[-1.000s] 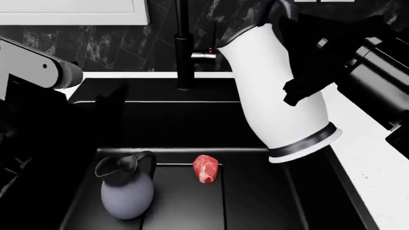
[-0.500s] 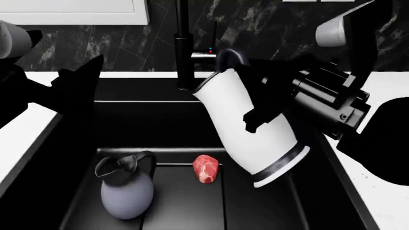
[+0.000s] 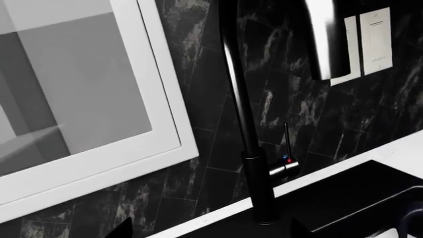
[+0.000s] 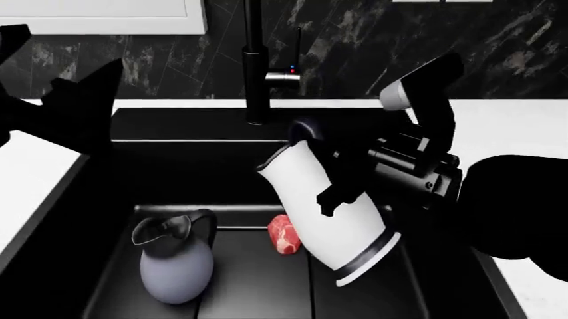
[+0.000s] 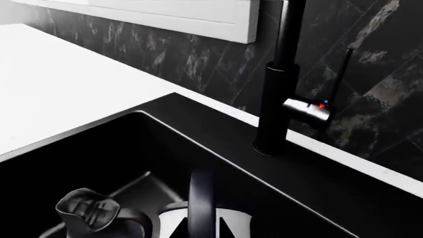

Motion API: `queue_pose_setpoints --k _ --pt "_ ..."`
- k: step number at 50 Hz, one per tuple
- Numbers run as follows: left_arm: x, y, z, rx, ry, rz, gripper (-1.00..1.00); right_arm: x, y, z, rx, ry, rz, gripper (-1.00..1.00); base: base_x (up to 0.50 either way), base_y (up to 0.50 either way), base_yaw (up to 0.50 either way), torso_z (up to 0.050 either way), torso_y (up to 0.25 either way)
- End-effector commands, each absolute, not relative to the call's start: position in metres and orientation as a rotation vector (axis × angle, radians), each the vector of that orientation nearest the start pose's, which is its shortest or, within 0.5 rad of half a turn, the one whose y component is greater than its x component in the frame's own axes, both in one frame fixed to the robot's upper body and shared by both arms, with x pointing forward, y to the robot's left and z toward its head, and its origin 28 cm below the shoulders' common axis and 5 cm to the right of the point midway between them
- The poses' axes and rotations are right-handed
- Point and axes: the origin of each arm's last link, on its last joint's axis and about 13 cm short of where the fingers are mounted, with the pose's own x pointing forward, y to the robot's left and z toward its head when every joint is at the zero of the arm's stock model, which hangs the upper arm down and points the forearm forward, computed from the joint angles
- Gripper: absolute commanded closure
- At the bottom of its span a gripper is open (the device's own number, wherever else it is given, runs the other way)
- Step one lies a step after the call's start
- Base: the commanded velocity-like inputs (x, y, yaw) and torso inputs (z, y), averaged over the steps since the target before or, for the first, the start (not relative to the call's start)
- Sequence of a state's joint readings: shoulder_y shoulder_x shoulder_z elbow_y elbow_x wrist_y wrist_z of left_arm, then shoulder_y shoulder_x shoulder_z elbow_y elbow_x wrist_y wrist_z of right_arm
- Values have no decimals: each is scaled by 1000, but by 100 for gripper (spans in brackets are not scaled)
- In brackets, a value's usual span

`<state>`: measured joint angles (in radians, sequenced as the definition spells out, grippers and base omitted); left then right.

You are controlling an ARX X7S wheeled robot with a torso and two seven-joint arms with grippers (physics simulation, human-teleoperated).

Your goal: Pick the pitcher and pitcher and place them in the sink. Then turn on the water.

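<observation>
The white pitcher point(image 4: 330, 216) hangs tilted low inside the black sink point(image 4: 116, 199), its black base band toward the right wall. My right gripper point(image 4: 342, 189) is shut on its dark handle point(image 5: 201, 201); in the right wrist view my right gripper point(image 5: 202, 230) straddles that handle. The blue-grey pitcher point(image 4: 175, 266) stands upright on the sink floor at the left, also seen as the blue-grey pitcher point(image 5: 89, 210). My left gripper point(image 4: 62, 63) is open and empty, raised at the far left; the left gripper point(image 3: 210, 233) faces the faucet point(image 3: 241, 114). No water shows.
A red piece of meat point(image 4: 285, 234) lies on the sink floor between the two pitchers. The black faucet point(image 4: 255, 66) with its side lever point(image 4: 286, 76) rises behind the basin. White counter point(image 4: 26, 179) flanks the sink on both sides. A white window frame point(image 3: 165, 124) is on the wall.
My right arm has brought the white pitcher down and to the left, from above the counter edge into the basin. My left arm has swung up and away to the left.
</observation>
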<state>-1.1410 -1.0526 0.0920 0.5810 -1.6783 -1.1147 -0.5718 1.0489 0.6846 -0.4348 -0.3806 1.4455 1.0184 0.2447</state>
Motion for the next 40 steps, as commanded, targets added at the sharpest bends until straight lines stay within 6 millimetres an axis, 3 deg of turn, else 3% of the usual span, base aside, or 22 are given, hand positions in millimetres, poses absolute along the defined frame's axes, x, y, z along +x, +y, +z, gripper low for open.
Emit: queue_pose_setpoints --k 1,23,40 --pt "183 299 334 235 -130 -255 -100 259 -117 258 -79 191 755 100 0 0 0 0 0" --pt "184 300 332 232 -128 -249 -100 272 -105 228 50 218 790 100 0 0 0 0 1" --pt "184 299 333 237 -132 -253 -100 283 -92 179 241 178 758 100 0 0 0 -3 0"
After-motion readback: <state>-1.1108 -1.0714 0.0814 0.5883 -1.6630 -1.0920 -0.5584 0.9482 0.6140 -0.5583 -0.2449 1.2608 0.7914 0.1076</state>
